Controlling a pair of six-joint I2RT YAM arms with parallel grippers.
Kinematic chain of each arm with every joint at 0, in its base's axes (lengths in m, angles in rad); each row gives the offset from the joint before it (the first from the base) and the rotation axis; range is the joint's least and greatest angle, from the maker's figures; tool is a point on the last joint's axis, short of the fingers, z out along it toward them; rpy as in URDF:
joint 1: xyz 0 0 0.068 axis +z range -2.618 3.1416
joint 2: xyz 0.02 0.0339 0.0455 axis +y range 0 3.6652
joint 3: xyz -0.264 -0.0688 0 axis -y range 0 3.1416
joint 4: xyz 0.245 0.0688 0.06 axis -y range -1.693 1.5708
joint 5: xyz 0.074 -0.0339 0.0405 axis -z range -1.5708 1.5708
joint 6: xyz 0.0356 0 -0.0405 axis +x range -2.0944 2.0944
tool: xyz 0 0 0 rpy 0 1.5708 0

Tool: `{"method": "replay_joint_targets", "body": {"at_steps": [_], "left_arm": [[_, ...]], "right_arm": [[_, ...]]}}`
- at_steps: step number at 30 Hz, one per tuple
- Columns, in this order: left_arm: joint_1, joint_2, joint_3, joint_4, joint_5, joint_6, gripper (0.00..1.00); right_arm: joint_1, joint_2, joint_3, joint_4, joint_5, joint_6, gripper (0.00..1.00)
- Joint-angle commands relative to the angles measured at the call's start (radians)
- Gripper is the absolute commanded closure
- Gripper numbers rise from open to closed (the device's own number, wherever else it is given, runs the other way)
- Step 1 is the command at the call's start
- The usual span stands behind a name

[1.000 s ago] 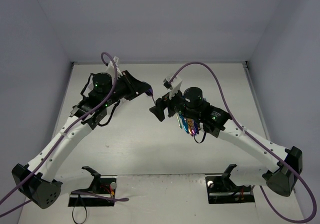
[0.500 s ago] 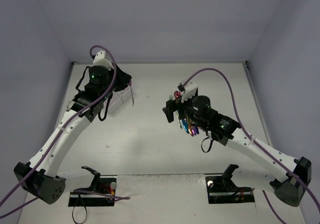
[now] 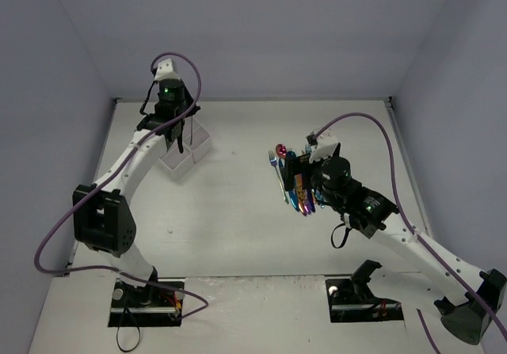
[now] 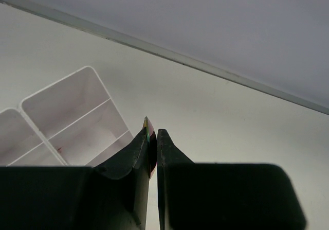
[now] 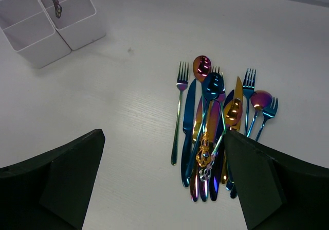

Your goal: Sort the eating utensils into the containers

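My left gripper (image 4: 152, 132) is shut on a thin iridescent utensil (image 4: 147, 128), seen edge-on between its fingers. In the top view this gripper (image 3: 176, 128) hangs over the white divided container (image 3: 169, 167) at the back left, and the held utensil (image 3: 181, 142) points down into it. The right wrist view shows that utensil (image 5: 54, 1) dangling over a far compartment of the container (image 5: 41, 52). My right gripper (image 5: 163, 137) is open above the pile of several blue, purple and gold utensils (image 5: 211, 111). The pile (image 3: 299, 189) lies right of centre.
The container's compartments (image 4: 72, 114) look bare in the left wrist view. The back wall's edge (image 4: 205, 68) runs close behind the container. Purple cables loop above both arms (image 3: 356, 120).
The left arm has swung from the table's middle to the back left, carrying the utensil over the container. The right gripper has opened wide and drawn back right over the pile.
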Motion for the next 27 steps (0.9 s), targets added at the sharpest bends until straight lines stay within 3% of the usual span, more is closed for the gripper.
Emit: {"method": "replay_joint_targets", "body": {"at_steps": [1, 18, 27], "left_arm": [[0.003, 0.017, 0.107, 0.147, -0.028, 0.008, 1.0], [-0.043, 0.157, 0.099, 0.079, -0.155, -0.064, 1.0], [-0.099, 0.195, 0.113, -0.035, -0.303, -0.055, 0.91]], "right_arm": [[-0.019, -0.026, -0.003, 0.023, 0.039, 0.011, 0.0], [-0.107, 0.017, -0.013, 0.018, 0.061, 0.025, 0.0], [-0.116, 0.04, -0.022, -0.022, 0.073, 0.061, 0.0]]}}
